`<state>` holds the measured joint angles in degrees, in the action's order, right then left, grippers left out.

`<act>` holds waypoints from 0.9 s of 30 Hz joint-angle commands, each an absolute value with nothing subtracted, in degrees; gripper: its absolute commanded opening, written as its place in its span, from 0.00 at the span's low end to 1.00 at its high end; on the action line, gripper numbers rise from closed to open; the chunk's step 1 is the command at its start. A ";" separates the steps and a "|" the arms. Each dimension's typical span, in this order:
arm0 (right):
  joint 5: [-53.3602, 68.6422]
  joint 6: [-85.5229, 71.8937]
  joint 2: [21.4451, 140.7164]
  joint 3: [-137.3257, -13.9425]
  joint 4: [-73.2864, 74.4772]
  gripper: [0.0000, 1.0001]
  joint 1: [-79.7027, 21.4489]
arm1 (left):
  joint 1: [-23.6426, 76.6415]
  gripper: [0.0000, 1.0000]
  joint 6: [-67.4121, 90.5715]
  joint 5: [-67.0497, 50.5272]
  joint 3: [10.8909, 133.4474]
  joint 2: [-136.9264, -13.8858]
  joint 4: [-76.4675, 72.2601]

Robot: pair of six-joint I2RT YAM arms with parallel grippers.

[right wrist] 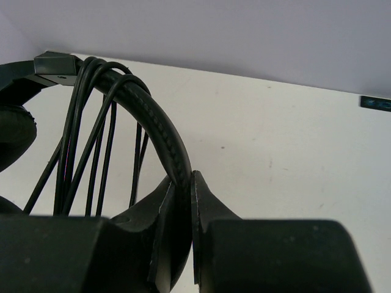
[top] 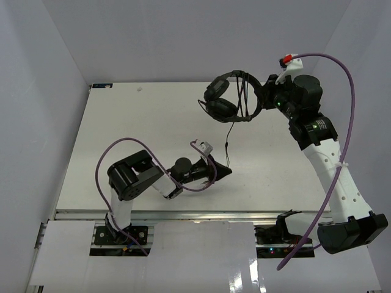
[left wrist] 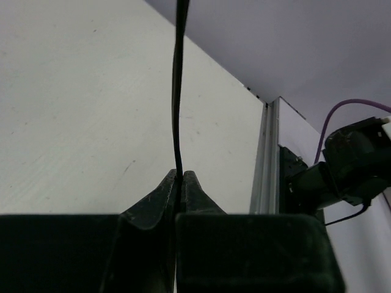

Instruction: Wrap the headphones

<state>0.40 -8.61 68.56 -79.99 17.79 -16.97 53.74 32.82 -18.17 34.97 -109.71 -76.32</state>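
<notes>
The left gripper point(left wrist: 179, 177) pinches the cord point(left wrist: 177, 91) low over the white table point(top: 153, 128), the right gripper point(right wrist: 181, 183) clamps the headband of the headphones point(top: 227, 97) aloft at the back, between pale lavender walls point(top: 36, 79).

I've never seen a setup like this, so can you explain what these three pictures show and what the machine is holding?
Two robot arms stand at the near edge of a white table. One picture looks down from above; the other two come from small cameras on each wrist. The right end effector is shut on the padded headband of the headphones, holding them up with several loops of cord around the band. The left end effector, low over the table, pinches the cord that hangs from them. The purple cables belong to the robot itself.
</notes>
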 commanded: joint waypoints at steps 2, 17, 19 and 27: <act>-12.68 -9.52 66.72 -76.85 7.20 0.08 -16.94 | 57.82 0.07 27.12 -14.29 37.19 -99.63 -68.50; -24.35 -10.51 68.07 -69.76 1.57 0.08 -18.81 | 63.80 0.06 21.08 -15.90 53.88 -97.53 -40.59; -25.31 -10.50 68.95 -70.66 1.67 0.08 -18.81 | 64.60 0.06 22.23 -16.39 54.01 -98.79 -41.57; -29.35 -5.56 70.71 -67.71 -4.59 0.08 -18.98 | 68.89 0.06 20.90 -17.27 60.28 -99.83 -34.44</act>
